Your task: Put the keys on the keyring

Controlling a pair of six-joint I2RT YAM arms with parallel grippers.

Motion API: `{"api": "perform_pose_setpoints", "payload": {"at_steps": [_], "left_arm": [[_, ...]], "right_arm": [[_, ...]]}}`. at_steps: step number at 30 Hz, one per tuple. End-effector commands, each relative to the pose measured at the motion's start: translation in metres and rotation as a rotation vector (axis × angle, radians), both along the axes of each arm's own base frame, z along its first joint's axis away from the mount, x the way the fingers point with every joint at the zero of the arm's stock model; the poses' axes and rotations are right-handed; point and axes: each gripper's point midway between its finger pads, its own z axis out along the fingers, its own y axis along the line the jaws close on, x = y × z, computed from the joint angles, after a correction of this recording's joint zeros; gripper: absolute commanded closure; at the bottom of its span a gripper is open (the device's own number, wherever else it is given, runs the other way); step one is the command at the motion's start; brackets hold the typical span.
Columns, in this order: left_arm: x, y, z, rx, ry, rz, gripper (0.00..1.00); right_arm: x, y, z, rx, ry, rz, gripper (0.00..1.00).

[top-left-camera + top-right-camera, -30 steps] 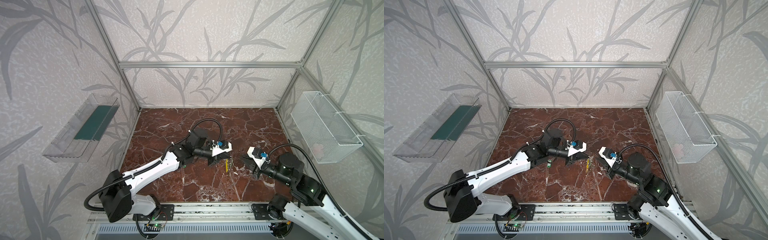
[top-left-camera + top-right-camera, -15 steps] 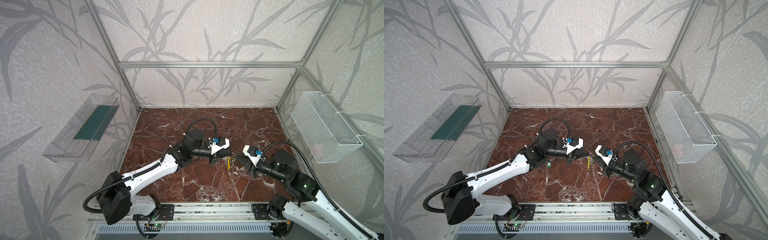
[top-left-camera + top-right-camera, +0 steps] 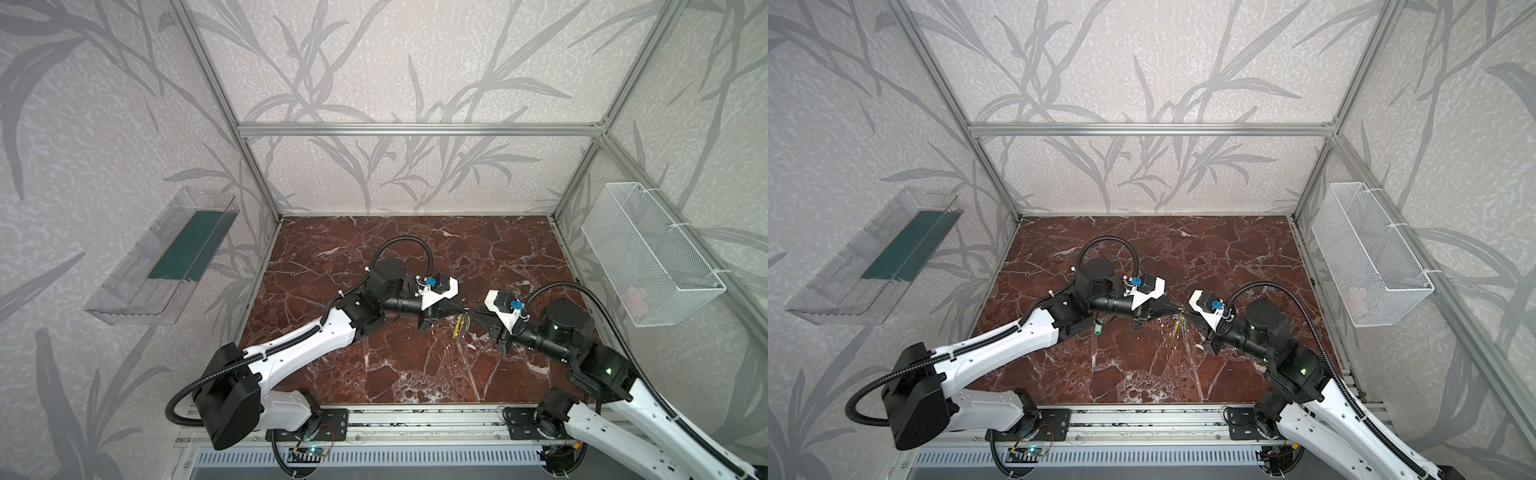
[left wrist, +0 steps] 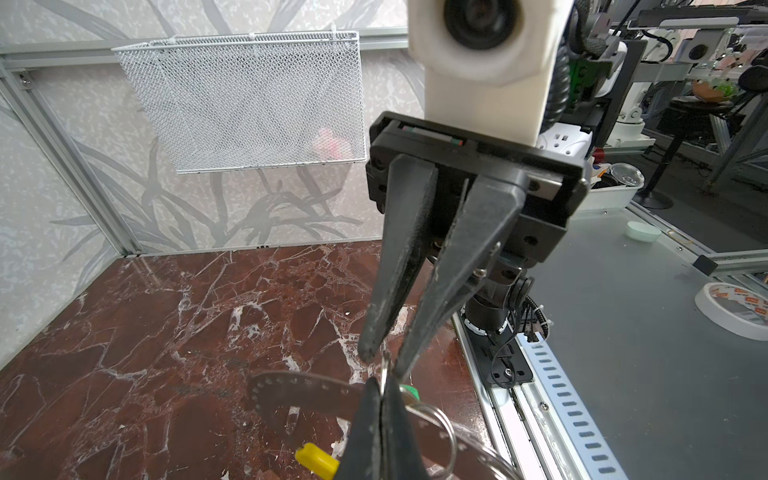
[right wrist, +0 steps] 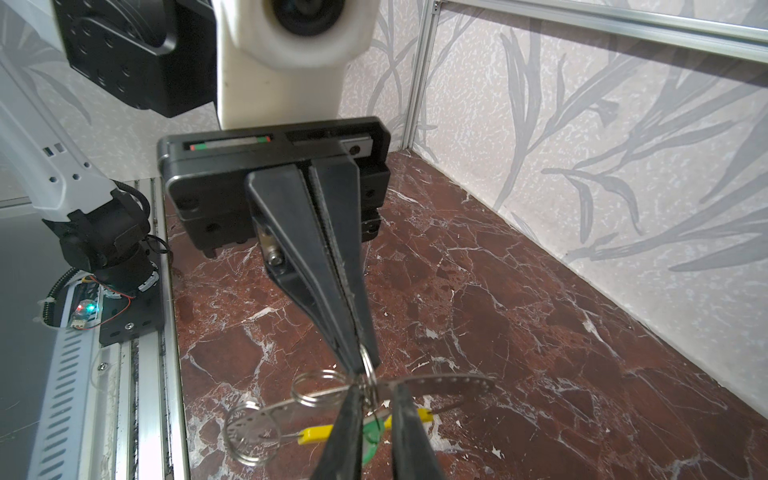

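Note:
In both top views my left gripper (image 3: 464, 309) and right gripper (image 3: 473, 312) meet tip to tip above the floor's middle. The left gripper (image 4: 381, 384) is shut on a thin wire ring (image 5: 368, 368). The keyring (image 5: 453, 380), a grey perforated band with a yellow sleeve (image 5: 313, 435), hangs just beyond those tips. My right gripper (image 5: 376, 386) stands narrowly open, one finger on each side of that wire ring and band. A key's green tag (image 5: 372, 442) dangles below it. Another green-tagged key (image 3: 1097, 328) lies on the floor beside the left arm.
A white mesh basket (image 3: 648, 257) hangs on the right wall and a clear plastic shelf (image 3: 162, 257) on the left wall. Two more wire rings (image 5: 318, 388) sit on the band. An aluminium rail (image 3: 415, 419) runs along the floor's front edge.
The two grippers have come together from about a hand's width apart until their tips meet over the hanging keyring. The left gripper stayed shut throughout.

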Motion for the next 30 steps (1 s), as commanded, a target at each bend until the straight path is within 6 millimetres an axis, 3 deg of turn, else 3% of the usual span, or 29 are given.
{"api": "perform_pose_setpoints", "payload": {"at_steps": [1, 5, 13, 18, 30], "left_arm": [[-0.006, 0.004, 0.02, -0.056, -0.04, -0.027, 1.0], [-0.007, 0.003, 0.021, -0.056, -0.041, -0.032, 1.0], [-0.005, 0.005, 0.016, -0.026, -0.063, -0.016, 1.0], [0.005, 0.011, 0.007, 0.094, -0.158, 0.041, 0.75], [-0.001, 0.011, 0.0, 0.257, -0.327, 0.012, 0.74]], "right_arm": [[-0.002, 0.002, 0.004, 0.009, -0.016, 0.021, 0.85], [-0.003, 0.004, 0.002, 0.001, -0.009, 0.033, 0.87], [-0.006, 0.004, 0.0, -0.009, -0.006, 0.05, 1.0], [-0.009, -0.001, -0.001, -0.031, 0.016, 0.04, 1.0], [-0.012, 0.0, -0.009, -0.081, 0.099, 0.058, 1.0]]}}
